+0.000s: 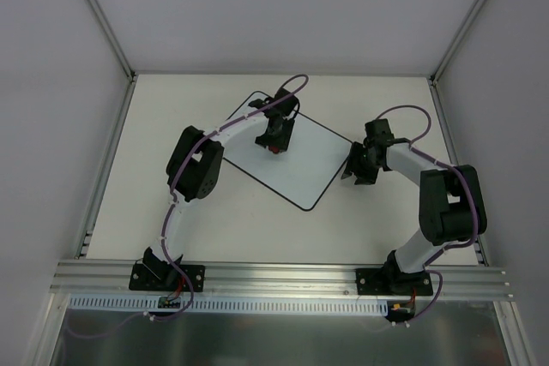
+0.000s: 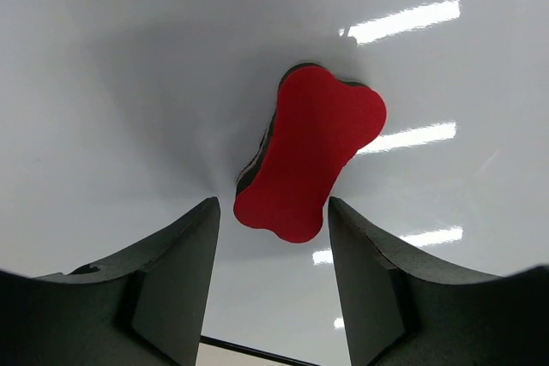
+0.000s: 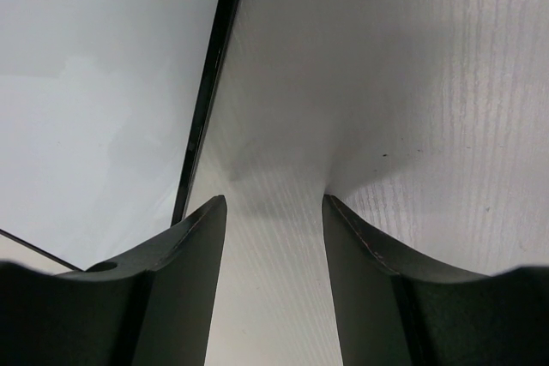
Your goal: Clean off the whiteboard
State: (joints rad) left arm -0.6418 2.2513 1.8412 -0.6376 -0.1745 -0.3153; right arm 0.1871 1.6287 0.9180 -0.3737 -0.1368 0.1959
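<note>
I see no writing on the whiteboard (image 1: pixel 300 169); red eraser (image 2: pixel 309 156) lies loose there; left gripper (image 2: pixel 273 212), right gripper (image 3: pixel 274 203) both open.

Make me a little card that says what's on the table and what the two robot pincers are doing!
Whiteboard: flat on the table, turned askew, no writing visible
Eraser: red, bone-shaped, lying on the whiteboard
Left pincer: open, its fingers either side of the eraser's near end
Right pincer: open, empty, over the table beside the whiteboard's edge
</note>
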